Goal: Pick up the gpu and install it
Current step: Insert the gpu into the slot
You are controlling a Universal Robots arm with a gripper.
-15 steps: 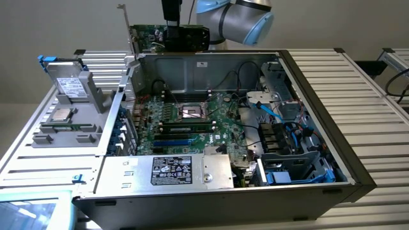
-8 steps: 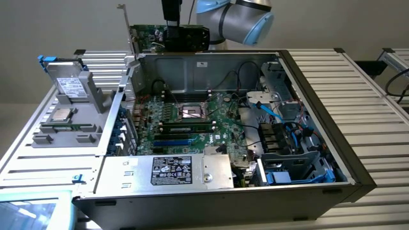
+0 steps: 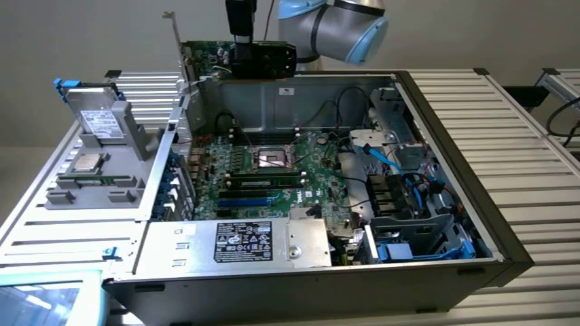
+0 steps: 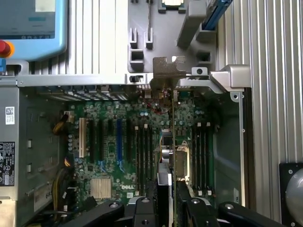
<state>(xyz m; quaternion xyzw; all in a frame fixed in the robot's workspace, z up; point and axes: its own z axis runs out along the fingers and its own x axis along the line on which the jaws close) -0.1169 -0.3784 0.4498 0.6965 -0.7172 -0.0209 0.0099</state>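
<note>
Black fingers (image 4: 189, 204) of the end effector (image 4: 171, 191) are closed on the gpu (image 4: 166, 75), one on each flat side. In my wrist view I see the card edge-on, a thin line between them with its metal bracket at the far end. In the exterior view the end effector (image 3: 261, 62) holds the gpu (image 3: 206, 56) upright in the air. The green board and the tall bracket stand above the rear wall of the open computer case (image 3: 299, 102), towards the exterior view's left. The card does not touch the motherboard (image 3: 272, 173) and sits in no slot.

Under the card, the wrist view gives me the motherboard (image 4: 118, 142) with its rows of black, white and blue slots. The processor socket (image 4: 182, 158) is just beside the line of the card. In the exterior view the socket (image 3: 272, 159) is near the middle of the board, and a memory stick (image 3: 265, 182) lies in a slot in front of it. Blue cables (image 3: 385, 159) run on the exterior view's right side of the case.

Outside the case, on the exterior view's left, a grey holder (image 3: 95, 180) carries a square silver processor chip (image 3: 88, 161). All of this stands on a ribbed aluminium bench (image 3: 507, 122).
</note>
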